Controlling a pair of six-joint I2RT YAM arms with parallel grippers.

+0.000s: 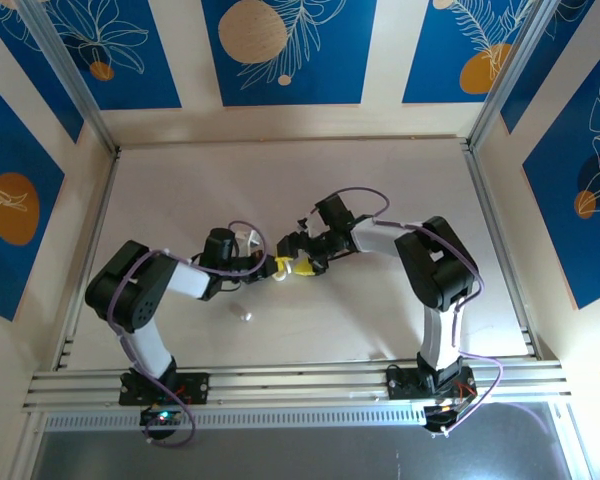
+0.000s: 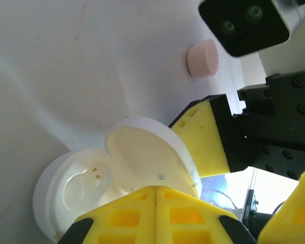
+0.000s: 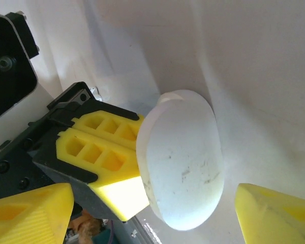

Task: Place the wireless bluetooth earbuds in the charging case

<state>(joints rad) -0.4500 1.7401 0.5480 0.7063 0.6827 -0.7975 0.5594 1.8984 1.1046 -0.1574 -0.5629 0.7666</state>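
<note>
The two arms meet over the middle of the table [image 1: 380, 180], the left gripper [image 1: 280, 266] and the right gripper [image 1: 304, 264] nearly touching.

One white charging case [image 2: 147, 152] sits between them with its lid swung open. Its base lies on the table, and the one well that is clear to see carries two small gold contacts.

The left gripper [image 2: 155, 190] has its two yellow fingers pressed flat together, tips against the lower edge of the lid. Whether they pinch the rim cannot be told.

The right gripper [image 3: 152, 199] is spread wide, one finger to either side of the charging case [image 3: 183, 157]. In the left wrist view one of its fingers [image 2: 201, 137] stands just beside the lid's rim.

One earbud shows, outside the case. One pale pink short cylinder lies on the table beyond the lid. One white earbud [image 1: 245, 314] lies alone on the table, near the left arm and nearer the bases than the grippers.
</note>
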